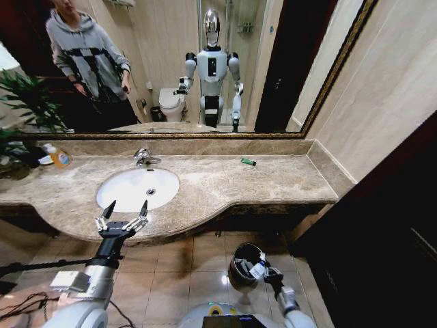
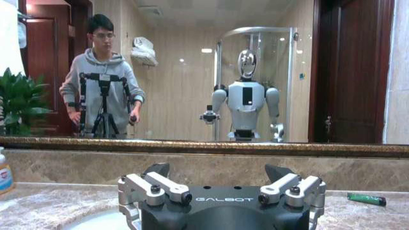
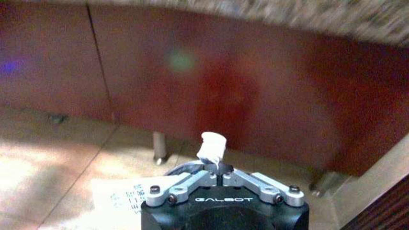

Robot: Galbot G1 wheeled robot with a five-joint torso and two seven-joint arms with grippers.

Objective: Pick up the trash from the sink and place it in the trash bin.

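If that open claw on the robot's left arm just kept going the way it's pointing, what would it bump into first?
Probably the sink. The left gripper, fingers spread, hovers at the counter's front edge aimed toward the mirror. If it stays level above the basin, the marble backsplash under the mirror likely comes first; height is hard to judge.

The right gripper point(image 3: 218, 168) sits at six o'clock, its jaws closed on a small white tube point(image 3: 212, 147) that stands up toward twelve; a white sachet point(image 3: 128, 199) with printed marks lies at seven o'clock; dark red-brown cabinet fronts point(image 3: 255, 96) span the view from nine to three; beige floor tiles point(image 3: 57, 158) lie at eight.
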